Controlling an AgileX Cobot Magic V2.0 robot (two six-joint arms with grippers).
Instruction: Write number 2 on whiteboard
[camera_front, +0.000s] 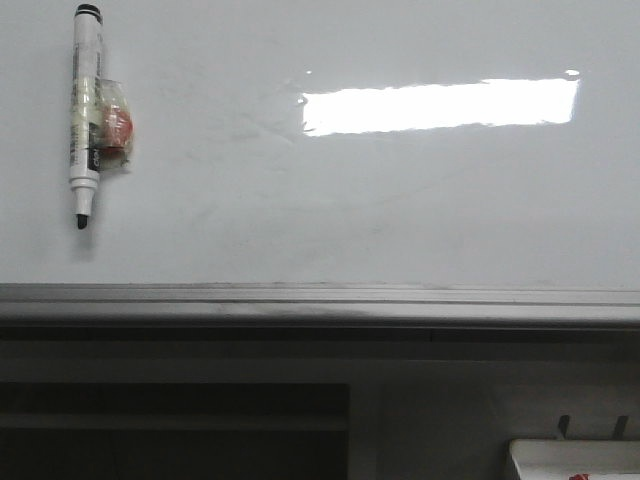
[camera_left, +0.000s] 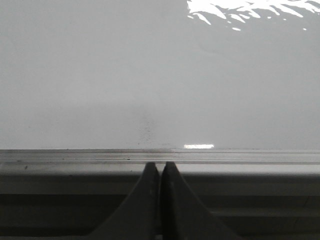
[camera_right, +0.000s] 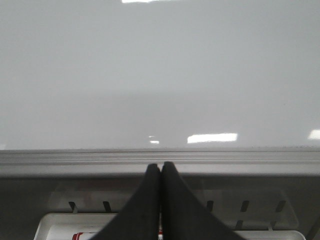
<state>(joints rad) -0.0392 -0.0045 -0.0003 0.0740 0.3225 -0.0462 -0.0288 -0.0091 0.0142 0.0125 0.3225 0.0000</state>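
Observation:
The whiteboard (camera_front: 330, 200) fills the front view, glossy white with faint smudges and a bright light reflection; no number 2 shows on it. A white marker (camera_front: 84, 110) with a black tip pointing down hangs at its upper left, held by a clear clip with a red-orange bit. Neither arm appears in the front view. My left gripper (camera_left: 160, 166) is shut and empty, its tips level with the board's grey edge rail (camera_left: 75, 157). My right gripper (camera_right: 160, 166) is also shut with nothing in it, in front of the rail (camera_right: 240, 156).
Below the rail on the right sits a small white tray (camera_front: 575, 458) with a red bit in it, also under my right gripper as the tray (camera_right: 60, 225). A dark recess (camera_front: 170, 420) lies under the rail on the left.

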